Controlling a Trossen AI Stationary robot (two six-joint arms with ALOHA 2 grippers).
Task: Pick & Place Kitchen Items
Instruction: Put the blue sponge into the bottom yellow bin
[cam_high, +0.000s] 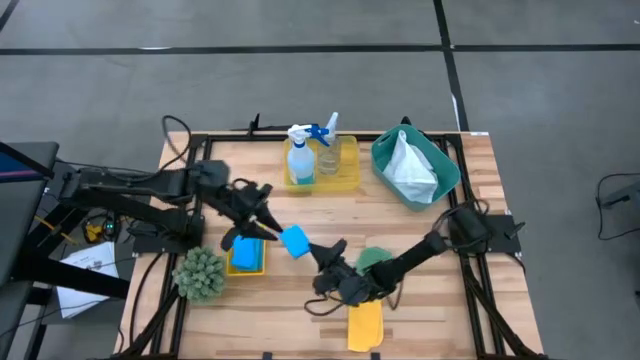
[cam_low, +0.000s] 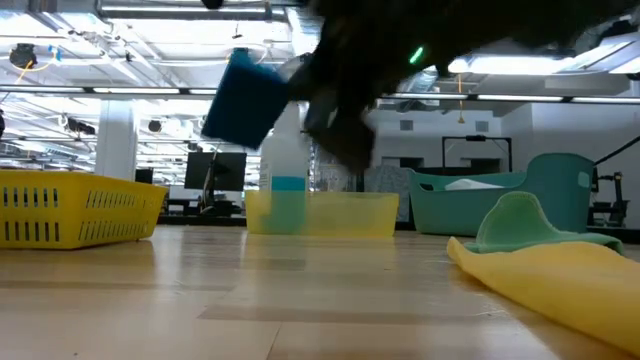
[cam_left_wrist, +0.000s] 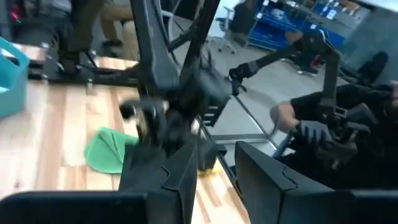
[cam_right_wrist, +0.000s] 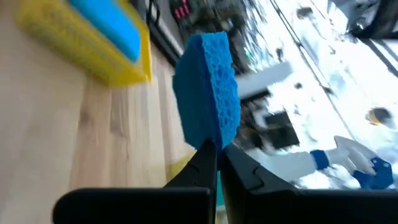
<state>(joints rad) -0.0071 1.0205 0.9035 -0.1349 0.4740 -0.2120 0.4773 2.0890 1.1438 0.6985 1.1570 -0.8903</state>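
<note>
High view: a blue sponge (cam_high: 295, 241) is held just left of centre by the right pincer (cam_high: 310, 247), clenched on its corner. The left pincer (cam_high: 268, 222) is seen just upper left of it, fingers slightly parted and grasping nothing. A second sponge (cam_high: 246, 253) lies in a yellow tray (cam_high: 247, 268) at lower left of the tabletop (cam_high: 330, 205), beside a spiky green ball (cam_high: 200, 273). A spray bottle (cam_high: 300, 157) and a clear bottle (cam_high: 328, 155) stand in the upper tray (cam_high: 345, 178); a white cloth (cam_high: 410, 165) fills the teal bin (cam_high: 440, 190). Green (cam_high: 372, 258) and yellow (cam_high: 365, 326) cloths lie at lower centre.

Low view: the sponge (cam_low: 243, 97) is seen lifted at upper left, clear of the tabletop.

Left wrist view: the green cloth (cam_left_wrist: 109, 149) is seen at left centre.

Right wrist view: the sponge (cam_right_wrist: 208, 106) is pinched at centre between dark fingers (cam_right_wrist: 202, 163).
</note>
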